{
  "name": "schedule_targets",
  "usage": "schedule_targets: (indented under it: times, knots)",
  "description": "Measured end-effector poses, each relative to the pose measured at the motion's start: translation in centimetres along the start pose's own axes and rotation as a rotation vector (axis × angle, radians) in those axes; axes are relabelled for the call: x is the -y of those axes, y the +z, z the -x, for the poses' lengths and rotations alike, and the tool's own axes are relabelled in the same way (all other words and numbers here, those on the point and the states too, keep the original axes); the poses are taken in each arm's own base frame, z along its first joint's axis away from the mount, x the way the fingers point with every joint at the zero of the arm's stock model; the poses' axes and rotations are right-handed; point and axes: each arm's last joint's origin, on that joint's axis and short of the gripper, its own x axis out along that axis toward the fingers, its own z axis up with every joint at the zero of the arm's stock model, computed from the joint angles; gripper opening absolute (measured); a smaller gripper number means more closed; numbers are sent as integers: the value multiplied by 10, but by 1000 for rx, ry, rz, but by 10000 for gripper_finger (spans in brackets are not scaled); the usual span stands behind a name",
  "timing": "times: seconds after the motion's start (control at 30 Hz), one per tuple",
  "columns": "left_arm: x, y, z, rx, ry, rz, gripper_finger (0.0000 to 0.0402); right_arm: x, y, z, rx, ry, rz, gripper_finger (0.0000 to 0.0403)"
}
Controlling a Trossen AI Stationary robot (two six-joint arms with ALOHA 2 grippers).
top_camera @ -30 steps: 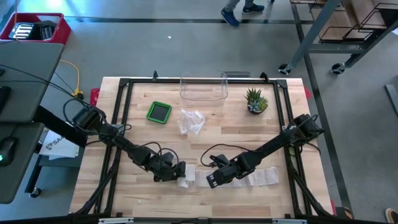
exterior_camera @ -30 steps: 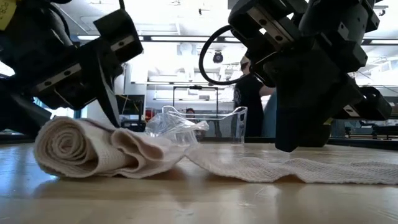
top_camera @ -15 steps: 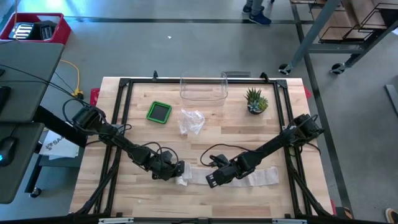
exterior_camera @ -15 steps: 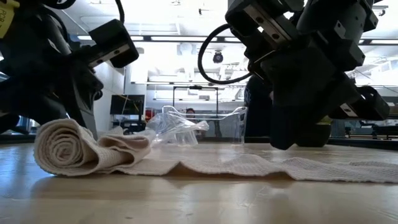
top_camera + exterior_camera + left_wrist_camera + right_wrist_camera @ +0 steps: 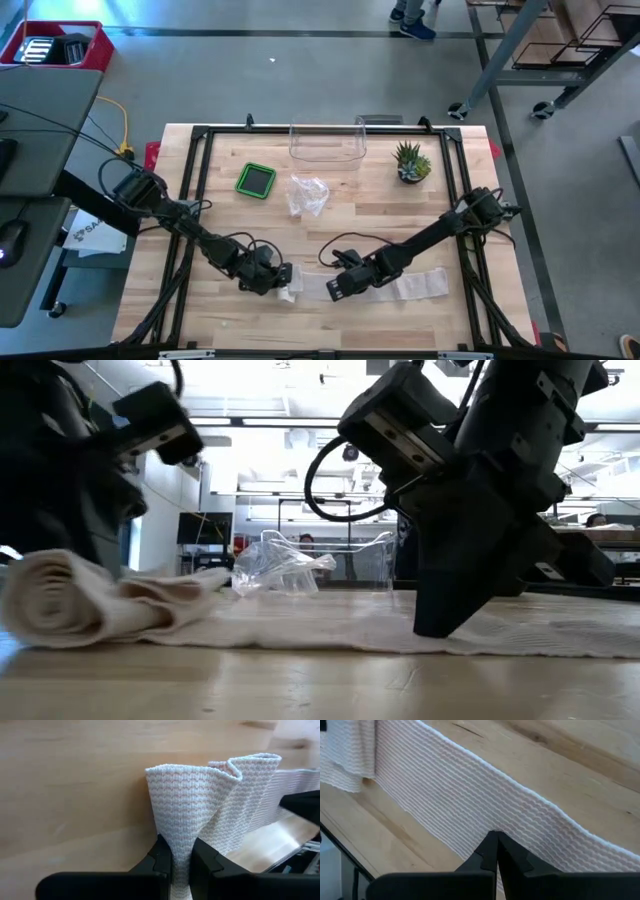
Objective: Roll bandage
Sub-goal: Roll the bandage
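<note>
The room beyond was a bright workshop with grey flooring, metal racks and a person's feet passing at the far edge. My surface (image 5: 330, 220) was pale wooden planking inside a black frame.

The bandage (image 5: 385, 286) lay near the front edge of the surface, a long strip of white ribbed knit, flat along most of its length and bunched into a loose, partly wound roll (image 5: 60, 605) at its left end.

My left end effector (image 5: 181, 865) was clamped on that bunched end, its fingers pinching a fold of the fabric that stood up between them. My right end effector (image 5: 496, 851) had its fingers shut together, tips pressed down on the flat strip partway along, pinning it to the wood without holding anything between them.

I judged the bandage light, soft and floppy, with no stiffness of its own. It would crumple and slip out of line easily, though nothing about it looked fragile. The rolled end seemed the place to grip, with the flat tail held down to keep it taut.

At the back of the surface stood a clear plastic bin (image 5: 327, 142), which looked empty. In front of it lay a crumpled clear bag (image 5: 308, 194). A green-rimmed square container (image 5: 256, 180) sat to the left; I could not tell what it held. A small potted plant (image 5: 411, 162) stood to the right.
</note>
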Motion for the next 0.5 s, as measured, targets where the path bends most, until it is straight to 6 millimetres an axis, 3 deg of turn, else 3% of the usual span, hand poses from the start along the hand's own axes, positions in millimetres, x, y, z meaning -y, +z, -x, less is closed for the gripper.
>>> schedule_targets:
  times: [0.23, 0.5]
  knots:
    - [-8, 0, 22, 27, 78, -29, 24, 0, 0, 0, -12, -2, -2, 0]
    - [12, 3, 40, 35, -23, -93, 24, 1, 5, -1, -12, 3, -17, 0]
